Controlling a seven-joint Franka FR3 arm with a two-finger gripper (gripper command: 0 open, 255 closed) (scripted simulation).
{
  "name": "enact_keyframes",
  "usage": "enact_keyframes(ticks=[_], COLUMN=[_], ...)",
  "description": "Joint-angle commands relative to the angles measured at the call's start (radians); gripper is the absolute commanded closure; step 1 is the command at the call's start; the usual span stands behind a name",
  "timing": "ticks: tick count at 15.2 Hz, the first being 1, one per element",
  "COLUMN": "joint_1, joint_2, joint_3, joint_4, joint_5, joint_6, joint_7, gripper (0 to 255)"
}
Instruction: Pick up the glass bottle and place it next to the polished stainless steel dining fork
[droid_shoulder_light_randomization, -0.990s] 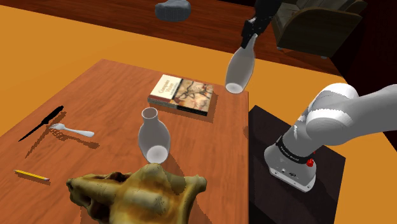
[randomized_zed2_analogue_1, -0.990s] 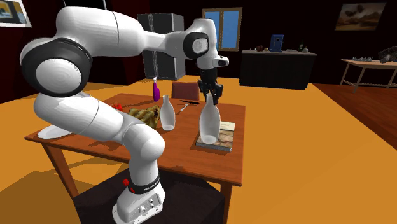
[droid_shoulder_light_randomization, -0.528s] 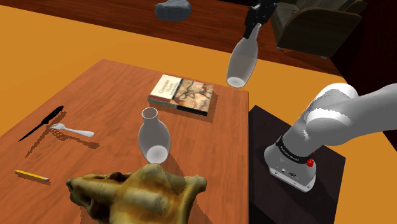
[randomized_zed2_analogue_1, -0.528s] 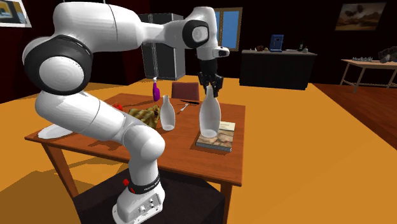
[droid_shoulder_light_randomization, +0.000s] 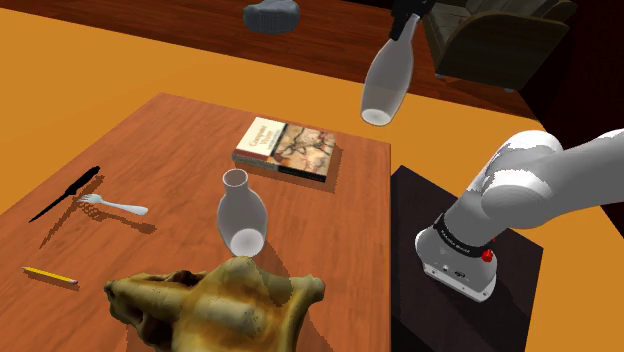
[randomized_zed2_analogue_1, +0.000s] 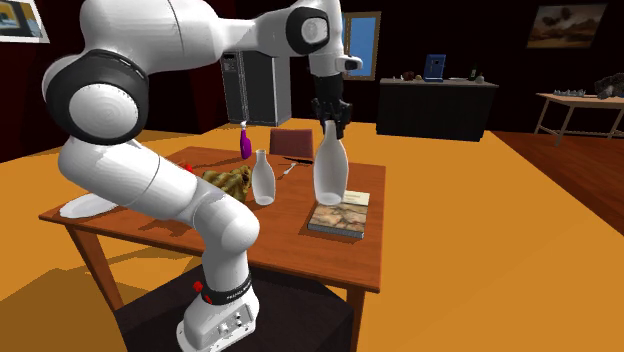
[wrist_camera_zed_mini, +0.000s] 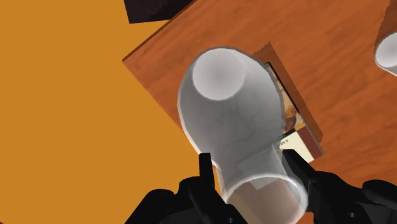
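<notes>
A pale, translucent bottle (droid_shoulder_light_randomization: 386, 80) hangs in the air above the table's corner nearest the stand, held by its neck in my shut gripper (droid_shoulder_light_randomization: 404, 26). In the second exterior view the bottle (randomized_zed2_analogue_1: 329, 172) hangs upright over the book, with the gripper (randomized_zed2_analogue_1: 329, 121) on top of it. The wrist view looks down the bottle (wrist_camera_zed_mini: 230, 124), and both fingers (wrist_camera_zed_mini: 205, 173) clasp its neck. The pale fork (droid_shoulder_light_randomization: 116, 207) lies far away across the table, at the shoulder view's left, next to a black knife (droid_shoulder_light_randomization: 64, 193).
A second pale bottle (droid_shoulder_light_randomization: 241, 212) stands mid-table. A book (droid_shoulder_light_randomization: 285, 147) lies below the held bottle. A tan bone-like lump (droid_shoulder_light_randomization: 215, 304) and a yellow pencil (droid_shoulder_light_randomization: 50, 275) lie near the front edge. The black stand (droid_shoulder_light_randomization: 465, 280) adjoins the wooden table (droid_shoulder_light_randomization: 170, 140).
The gripper has risen with the bottle, which now hangs higher above the book and the table corner. Nothing on the table has moved.
</notes>
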Motion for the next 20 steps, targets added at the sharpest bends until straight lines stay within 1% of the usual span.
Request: enact_keyframes(ticks=[1, 20], joint_1=[0.001, 0.009], joint_2=[0.008, 0.129], joint_3=[0.001, 0.007], joint_4=[0.034, 0.389], joint_5=[0.001, 0.014], joint_6=[-0.026, -0.260], joint_7=[-0.001, -0.012], gripper=[255, 255])
